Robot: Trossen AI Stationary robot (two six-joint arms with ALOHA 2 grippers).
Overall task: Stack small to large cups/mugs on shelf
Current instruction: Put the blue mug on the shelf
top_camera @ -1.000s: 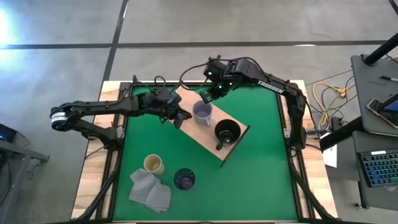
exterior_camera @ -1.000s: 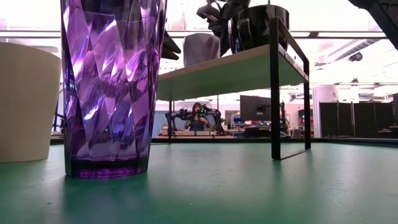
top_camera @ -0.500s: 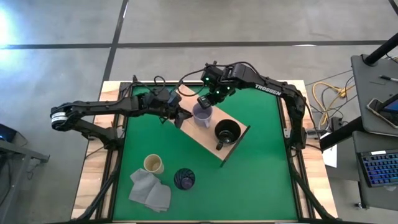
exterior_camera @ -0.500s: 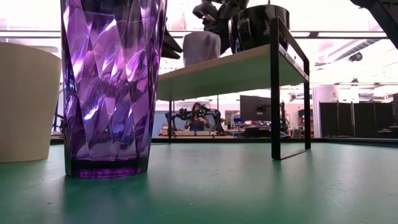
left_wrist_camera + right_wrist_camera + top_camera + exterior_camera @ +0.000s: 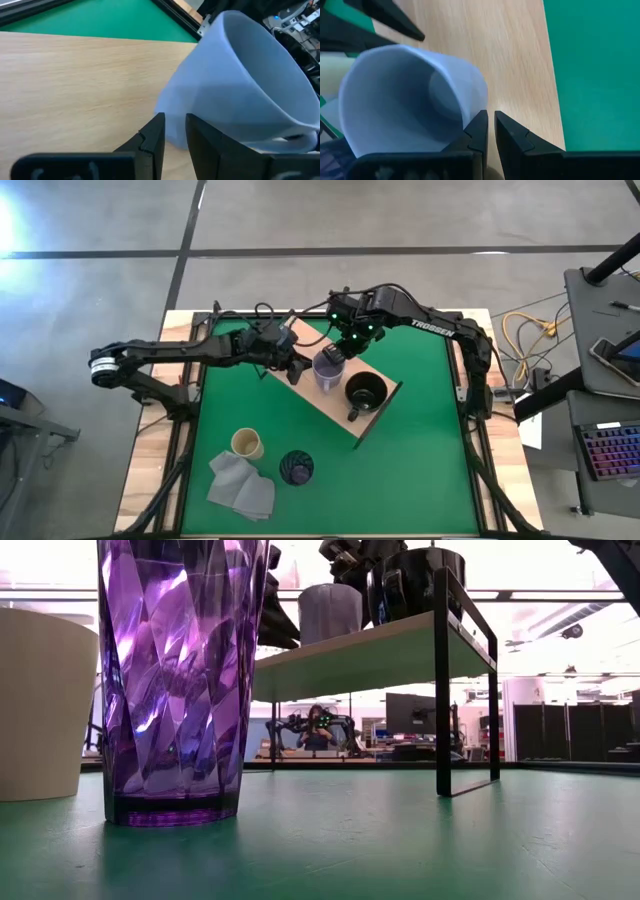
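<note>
The lavender-grey mug (image 5: 327, 370) stands upright on the light-wood shelf (image 5: 335, 406), next to the black-green mug (image 5: 365, 392) that also stands on it. My left gripper (image 5: 302, 371) is part open at the lavender mug's left side, low over the board. My right gripper (image 5: 338, 352) is shut at the mug's far side, by its rim. The cream-tan cup (image 5: 247, 443) and the dark purple tumbler (image 5: 296, 468) stand on the green mat at the near left. In the low view the lavender mug (image 5: 330, 612) and the black-green mug (image 5: 415, 580) show on the shelf top (image 5: 370, 650). My left gripper has its part-open fingertips against the lavender mug's lower wall (image 5: 175, 133), just above the board. The fingers come nearly level from the table's left. The mug stands on its base on the shelf. My right gripper points down at the mug's far side. The outer side of one finger (image 5: 478, 126) lies along the mug's outer wall (image 5: 469, 107) below the rim; I cannot tell whether it touches.
A folded grey cloth (image 5: 240, 485) lies at the near left beside the cream cup. The shelf lies slantwise across the mat, with bare board (image 5: 520, 60) on the mug's far side. The tumbler (image 5: 180, 680) fills the low view's left.
My left gripper has moved only slightly, staying beside the lavender mug. My right gripper has gone toward the near edge and down beside the mug's far rim. The mug has slid a little along the board toward the black-green mug, staying upright.
</note>
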